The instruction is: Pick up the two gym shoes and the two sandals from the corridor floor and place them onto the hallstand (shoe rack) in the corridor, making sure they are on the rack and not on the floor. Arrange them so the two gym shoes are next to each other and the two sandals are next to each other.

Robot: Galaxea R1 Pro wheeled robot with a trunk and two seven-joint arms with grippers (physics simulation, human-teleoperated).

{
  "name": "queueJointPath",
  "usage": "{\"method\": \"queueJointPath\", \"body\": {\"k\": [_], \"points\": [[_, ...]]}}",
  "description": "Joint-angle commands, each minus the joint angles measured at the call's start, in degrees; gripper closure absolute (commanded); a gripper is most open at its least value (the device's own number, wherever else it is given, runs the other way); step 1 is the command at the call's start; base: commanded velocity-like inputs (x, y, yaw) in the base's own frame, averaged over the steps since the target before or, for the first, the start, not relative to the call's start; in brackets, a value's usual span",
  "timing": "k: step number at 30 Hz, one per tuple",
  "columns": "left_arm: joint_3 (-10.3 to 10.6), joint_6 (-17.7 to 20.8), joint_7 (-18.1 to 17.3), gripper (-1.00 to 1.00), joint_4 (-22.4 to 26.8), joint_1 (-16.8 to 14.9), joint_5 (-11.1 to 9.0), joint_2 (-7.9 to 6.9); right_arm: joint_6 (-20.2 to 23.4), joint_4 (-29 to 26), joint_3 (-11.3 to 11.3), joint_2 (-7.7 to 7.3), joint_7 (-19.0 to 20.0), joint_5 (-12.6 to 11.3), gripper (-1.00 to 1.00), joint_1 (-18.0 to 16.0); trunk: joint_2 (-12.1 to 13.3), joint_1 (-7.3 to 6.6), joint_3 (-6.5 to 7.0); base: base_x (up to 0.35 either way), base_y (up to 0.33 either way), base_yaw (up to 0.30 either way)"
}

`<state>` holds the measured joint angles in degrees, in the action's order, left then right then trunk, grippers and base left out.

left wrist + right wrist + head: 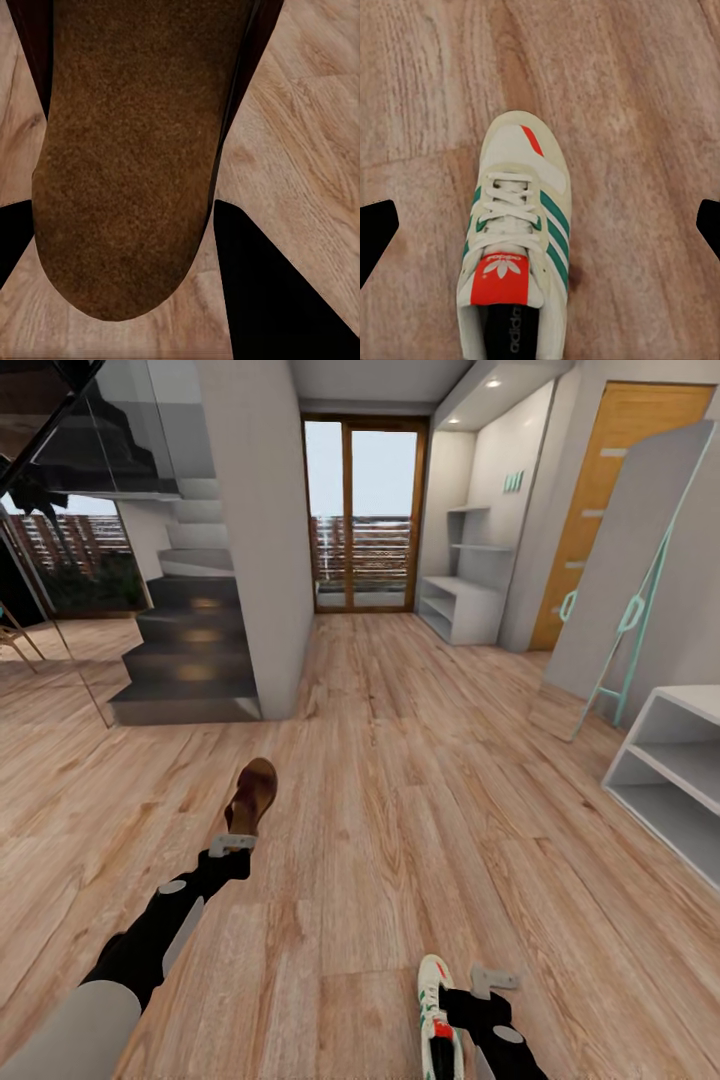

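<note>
In the head view: corridor floor (400, 760) of wood-grain plank, running to a glazed door at the far end. Left gripper (233, 845) carries one brown sandal (251, 796), sole outward, projecting ahead of the jaws and seemingly clear of the floor. Right gripper (490, 982) sits just beside one gym shoe (437, 1020); whether the shoe is lifted or resting on the planks cannot be told. Hallstand (672, 780), a pale open-shelved unit, stands well apart from both jaws, to the right gripper's side; its visible shelf slots hold nothing. A second white shelving unit (462, 605) stands in the far alcove, also bare. The second sandal and second gym shoe are not identified here.

In the left wrist view: the sandal's brown sole lies between the dark fingers (262, 300), which are clenched on it; floor beyond.

In the right wrist view: the gym shoe, laces up, is centred between widely parted finger tips (375, 229) that are released and apart from it.

Judged progress: early. One sandal in hand, nothing yet racked, four placements left.
</note>
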<state>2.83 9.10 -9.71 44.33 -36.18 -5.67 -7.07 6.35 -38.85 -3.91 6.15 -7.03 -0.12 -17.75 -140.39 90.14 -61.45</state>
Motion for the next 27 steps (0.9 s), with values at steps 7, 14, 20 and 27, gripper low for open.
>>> {"method": "queueJointPath", "body": {"k": [7,14,20,27], "points": [[0.16,0.55,-0.04,1.0,0.22,-0.03,-0.47,0.03,0.33,-0.09,-0.14,0.0,-0.09,0.03,-1.0,0.0,-2.85,1.53,-1.91,0.0,0.0,0.07],[0.16,0.56,-0.05,1.0,0.23,-0.02,-0.43,0.04,0.25,-0.09,-0.07,0.0,-0.09,0.03,-1.0,0.0,-2.94,1.71,-4.05,0.0,0.0,0.071],[0.16,0.57,-0.05,1.0,0.23,0.0,-0.41,0.04,0.24,-0.09,-0.05,0.0,-0.07,0.03,-1.0,0.0,-3.02,1.86,-5.89,0.0,0.0,0.071],[0.16,0.57,-0.05,1.0,0.23,0.0,-0.43,0.04,-0.35,0.03,0.01,0.0,-0.14,0.09,-1.0,0.0,-3.11,2.04,-8.04,0.0,0.0,0.073]]}}
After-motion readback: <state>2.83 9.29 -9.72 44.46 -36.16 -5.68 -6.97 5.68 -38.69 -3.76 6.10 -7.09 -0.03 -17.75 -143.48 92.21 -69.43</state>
